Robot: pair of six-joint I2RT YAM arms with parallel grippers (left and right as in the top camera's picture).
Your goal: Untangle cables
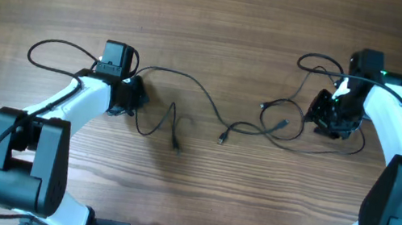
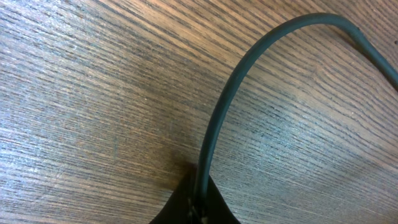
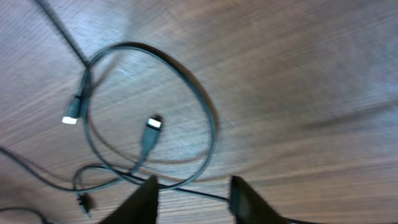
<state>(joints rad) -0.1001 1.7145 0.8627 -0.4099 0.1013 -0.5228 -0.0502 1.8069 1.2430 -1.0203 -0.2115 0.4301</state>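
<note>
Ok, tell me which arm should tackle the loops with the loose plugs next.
Probably right. The right pincer stands open directly over the looped cables and their plugs, while the left pincer, far from them, is shut on a cable strand.

Brown wood-grain tabletop [image 1: 225,18] fills every view edge to edge; grain runs left-right in overhead. Darker grain swirls at lower left of overhead. Surface matte with slight sheen: pale glare patches in both wrist views. Light even and soft, shadows faint, short. Right wrist view blurred, cooler tint.
</note>
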